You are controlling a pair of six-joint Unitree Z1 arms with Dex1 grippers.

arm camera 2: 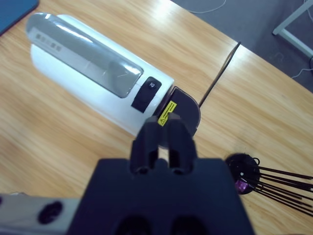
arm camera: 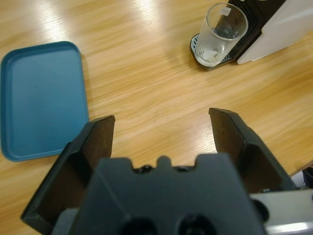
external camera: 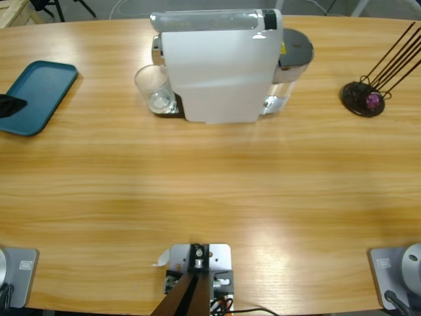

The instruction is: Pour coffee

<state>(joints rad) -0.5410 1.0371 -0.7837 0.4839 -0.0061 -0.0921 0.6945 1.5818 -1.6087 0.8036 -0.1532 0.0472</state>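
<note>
A clear glass tumbler (external camera: 156, 89) stands on the drip tray at the left end of the white coffee machine (external camera: 217, 66). No amber coffee shows in the tumbler (arm camera: 221, 34); only pale glints lie at its bottom. My left gripper (arm camera: 164, 120) hangs open above bare table, with the tumbler well ahead to its upper right. My right gripper (arm camera 2: 164, 128) is shut on nothing, high above the machine (arm camera 2: 93, 73). In the high view only a black tip (external camera: 10, 105) shows, at the left edge.
A teal tray (external camera: 39, 92) lies at the table's left end, also in the left wrist view (arm camera: 41, 98). A black capsule holder (external camera: 358, 99) with thin rods and a purple capsule (external camera: 373, 101) sits at the right. A black cable (arm camera 2: 220, 73) runs behind the machine.
</note>
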